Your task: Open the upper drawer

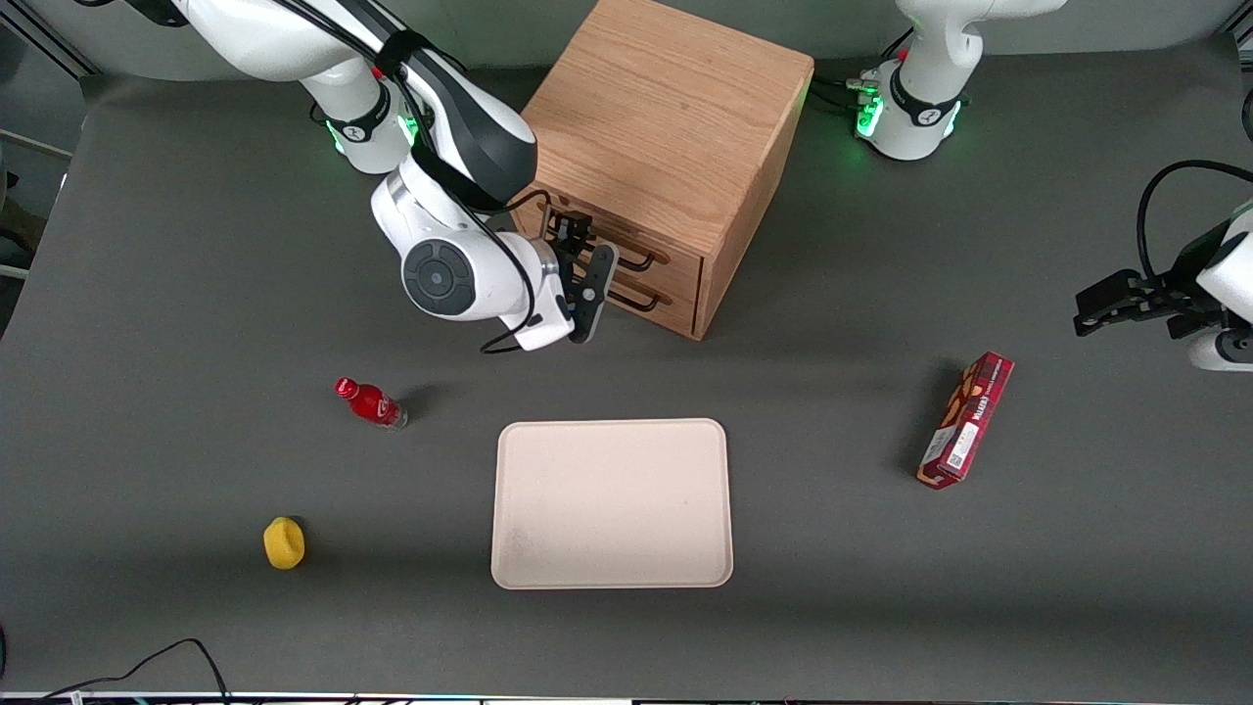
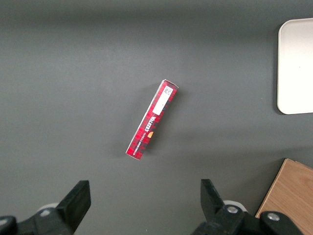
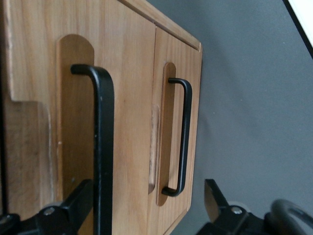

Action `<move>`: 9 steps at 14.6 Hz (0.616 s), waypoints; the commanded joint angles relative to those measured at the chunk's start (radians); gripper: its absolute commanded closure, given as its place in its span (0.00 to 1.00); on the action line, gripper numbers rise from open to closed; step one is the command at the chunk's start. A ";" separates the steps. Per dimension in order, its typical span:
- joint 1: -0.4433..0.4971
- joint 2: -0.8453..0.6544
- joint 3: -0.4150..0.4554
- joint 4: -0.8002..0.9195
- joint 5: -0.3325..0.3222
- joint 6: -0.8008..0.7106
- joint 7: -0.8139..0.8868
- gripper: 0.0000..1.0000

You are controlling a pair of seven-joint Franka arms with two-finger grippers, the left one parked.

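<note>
The oak cabinet (image 1: 675, 127) stands at the back of the table, with its two drawer fronts turned toward the working arm. The upper drawer (image 1: 677, 257) (image 3: 129, 98) has a black bar handle (image 1: 641, 258) (image 3: 103, 147) and looks pushed in. Just below it is the lower drawer (image 1: 671, 302) (image 3: 194, 98) with an identical handle (image 3: 184, 137). My gripper (image 1: 587, 260) (image 3: 146, 205) hangs right in front of the drawer fronts, open wide. One finger (image 3: 78, 200) sits beside the upper handle's bar, and the fingers hold nothing.
A cream tray (image 1: 612, 504) (image 2: 296, 63) lies nearer the front camera than the cabinet. A red bottle (image 1: 370, 402) and a yellow object (image 1: 284, 542) lie toward the working arm's end. A red box (image 1: 965, 419) (image 2: 152, 120) lies toward the parked arm's end.
</note>
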 commanded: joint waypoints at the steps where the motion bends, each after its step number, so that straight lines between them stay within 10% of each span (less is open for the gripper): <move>1: 0.005 0.018 0.007 0.006 0.019 0.018 0.024 0.00; 9: -0.010 0.183 -0.020 0.230 -0.092 -0.006 0.026 0.00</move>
